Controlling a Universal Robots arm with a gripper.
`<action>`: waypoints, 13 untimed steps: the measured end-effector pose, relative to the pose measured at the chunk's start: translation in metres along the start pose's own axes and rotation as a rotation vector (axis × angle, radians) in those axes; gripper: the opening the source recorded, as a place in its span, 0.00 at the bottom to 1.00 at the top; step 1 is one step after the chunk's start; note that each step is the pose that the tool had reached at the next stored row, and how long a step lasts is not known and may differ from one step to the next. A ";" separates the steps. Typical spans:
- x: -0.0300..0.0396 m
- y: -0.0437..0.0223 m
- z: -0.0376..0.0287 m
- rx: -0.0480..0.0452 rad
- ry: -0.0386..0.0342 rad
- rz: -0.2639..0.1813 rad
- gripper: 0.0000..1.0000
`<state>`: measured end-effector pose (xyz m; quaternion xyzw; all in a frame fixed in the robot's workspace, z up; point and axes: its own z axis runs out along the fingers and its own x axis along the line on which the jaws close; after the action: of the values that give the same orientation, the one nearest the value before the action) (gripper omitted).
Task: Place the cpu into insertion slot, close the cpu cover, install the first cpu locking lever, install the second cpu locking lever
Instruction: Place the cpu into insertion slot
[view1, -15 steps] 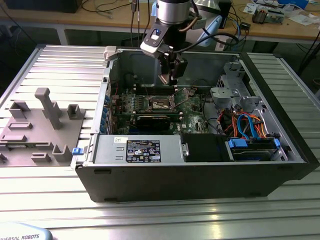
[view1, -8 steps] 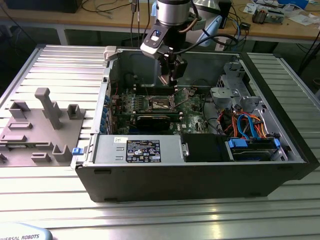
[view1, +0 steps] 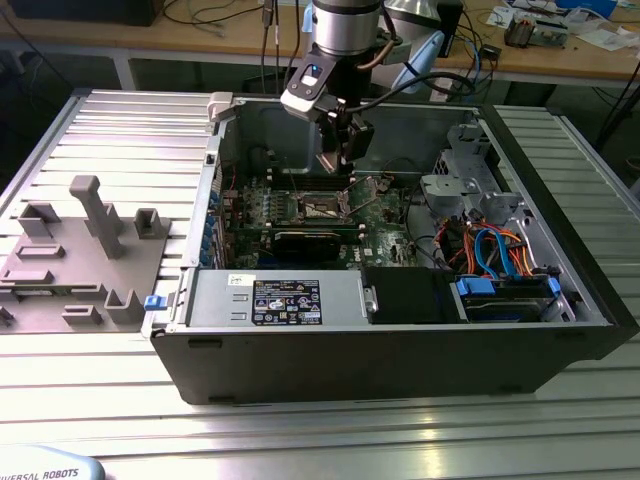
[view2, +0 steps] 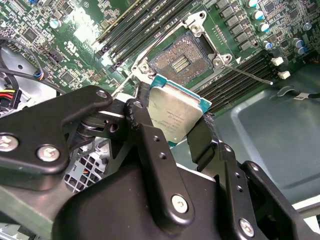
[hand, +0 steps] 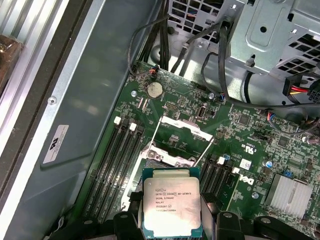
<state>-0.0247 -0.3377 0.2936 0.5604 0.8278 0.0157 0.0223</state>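
My gripper (view1: 338, 160) hangs inside the open computer case, just above the motherboard. It is shut on the cpu (hand: 171, 200), a flat square chip with a silvery top and a teal edge. Black fingers (view2: 145, 130) clamp two opposite sides of the cpu (view2: 175, 112). The insertion slot (view2: 181, 61) lies open with its contact field bare, a short way beyond the chip and apart from it. The cpu cover (hand: 182, 126) stands swung up at the slot's right side in the exterior view. Two thin locking levers (view2: 250, 76) (hand: 153, 135) stick out loose beside the slot (view1: 325, 207).
Long memory slots (hand: 115, 165) flank the socket on both sides. A drive cage (view1: 470, 170) and blue and orange cables (view1: 490, 250) fill the case at the exterior view's right. A silver-grey power supply (view1: 290, 300) sits along the front wall. A grey fixture (view1: 80, 250) stands outside on the table.
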 end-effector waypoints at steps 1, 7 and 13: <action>0.0000 0.0000 0.0001 0.0000 0.0001 0.000 0.54; 0.0000 -0.0001 0.0021 0.0001 0.0000 0.000 0.54; 0.0001 -0.0003 0.0032 0.0000 0.0000 0.000 0.54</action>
<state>-0.0248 -0.3378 0.2904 0.5604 0.8278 0.0157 0.0223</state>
